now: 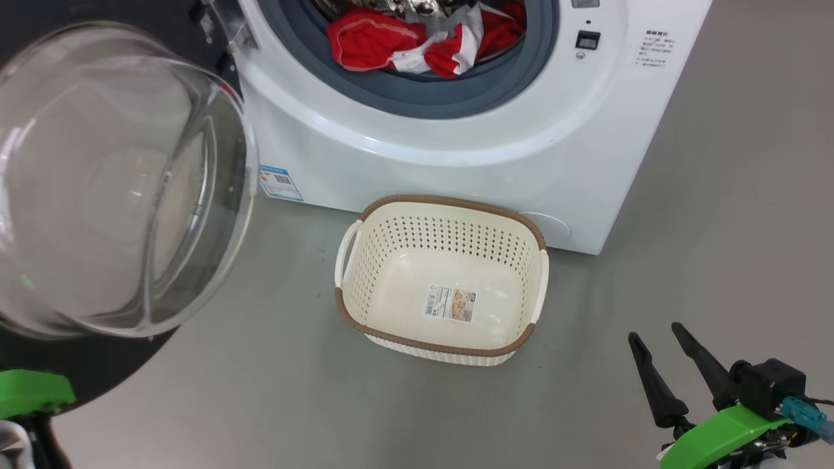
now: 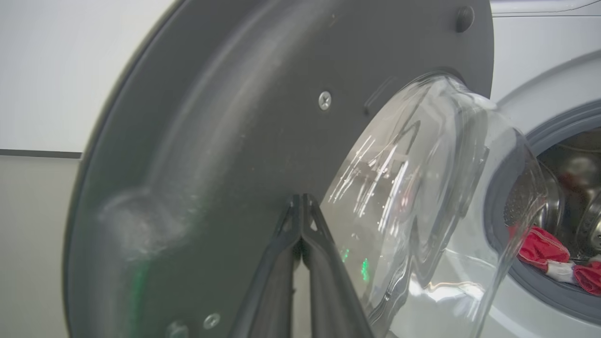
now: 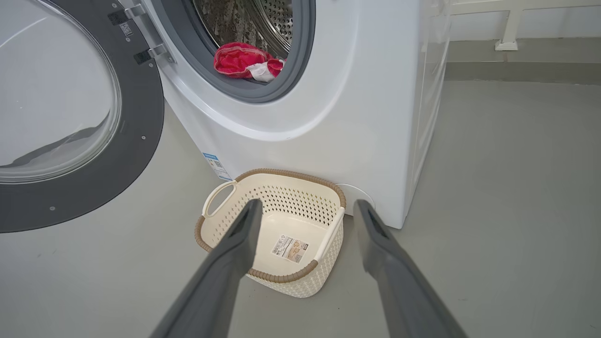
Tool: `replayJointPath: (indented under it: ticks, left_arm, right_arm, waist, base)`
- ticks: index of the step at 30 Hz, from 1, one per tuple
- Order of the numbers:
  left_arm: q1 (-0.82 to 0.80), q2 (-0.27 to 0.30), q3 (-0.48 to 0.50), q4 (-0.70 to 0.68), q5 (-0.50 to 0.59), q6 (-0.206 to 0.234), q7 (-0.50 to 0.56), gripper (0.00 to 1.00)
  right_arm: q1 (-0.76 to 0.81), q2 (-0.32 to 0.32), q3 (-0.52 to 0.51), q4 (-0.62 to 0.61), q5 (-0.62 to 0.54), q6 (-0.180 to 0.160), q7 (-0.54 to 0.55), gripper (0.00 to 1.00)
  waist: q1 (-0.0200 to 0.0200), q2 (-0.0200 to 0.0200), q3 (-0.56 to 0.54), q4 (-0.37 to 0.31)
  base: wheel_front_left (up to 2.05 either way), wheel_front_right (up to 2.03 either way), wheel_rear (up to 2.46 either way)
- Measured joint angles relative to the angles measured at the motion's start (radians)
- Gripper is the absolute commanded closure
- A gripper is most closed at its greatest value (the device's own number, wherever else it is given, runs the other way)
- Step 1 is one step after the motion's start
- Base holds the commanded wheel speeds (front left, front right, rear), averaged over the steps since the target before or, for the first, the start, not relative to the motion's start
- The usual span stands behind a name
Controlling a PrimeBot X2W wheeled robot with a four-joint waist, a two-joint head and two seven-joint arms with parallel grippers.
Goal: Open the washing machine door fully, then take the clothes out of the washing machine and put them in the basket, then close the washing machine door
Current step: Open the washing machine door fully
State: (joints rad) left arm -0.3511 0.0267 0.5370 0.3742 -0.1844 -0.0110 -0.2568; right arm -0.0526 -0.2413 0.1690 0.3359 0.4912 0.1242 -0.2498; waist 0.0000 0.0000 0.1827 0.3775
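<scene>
Evidently the washing machine door (image 1: 117, 182) stood wide open at the left of the washing machine (image 1: 391, 163), clearing the way to the clothes (image 1: 371, 42) at the drum's mouth. The basket (image 1: 449, 202) sat on the floor (image 1: 260, 391) just below, placed to receive them. The left gripper (image 2: 301, 199), fingers pressed together, pointed its tips at the door's dark inner face, probably to push. The right gripper (image 1: 655, 333), jaws apart and empty, hung near the basket, well apart from the clothes.

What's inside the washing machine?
Red and white clothes lie bunched at the front of the steel drum, against the grey rubber ring. Anything beneath them is covered.
</scene>
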Motion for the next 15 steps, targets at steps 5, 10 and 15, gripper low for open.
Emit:
replayJointPath:
  ticks: [5, 10, 15]
  left_arm:
    - [-0.043, 0.030, 0.070, 0.044, 0.008, -0.017, 0.000, 1.00]
    - [-0.084, 0.054, 0.117, 0.093, 0.019, -0.034, 0.000, 1.00]
    - [-0.123, 0.085, 0.145, 0.149, 0.049, -0.048, 0.000, 1.00]
  right_arm:
    - [-0.029, -0.007, 0.001, -0.004, 0.000, 0.000, 0.000, 0.00]
    - [-0.035, -0.012, -0.002, -0.005, 0.000, 0.000, 0.000, 0.00]
    - [-0.038, -0.014, -0.001, -0.006, 0.000, 0.000, 0.000, 0.00]
  waist:
    - [0.0001, 0.0000, 0.023, -0.014]
    - [0.0001, 0.0000, 0.042, -0.023]
    - [0.0000, 0.0000, 0.050, -0.031]
  base:
    - [0.00, 0.00, 0.00]
    - [0.00, 0.00, 0.00]
    - [0.00, 0.00, 0.00]
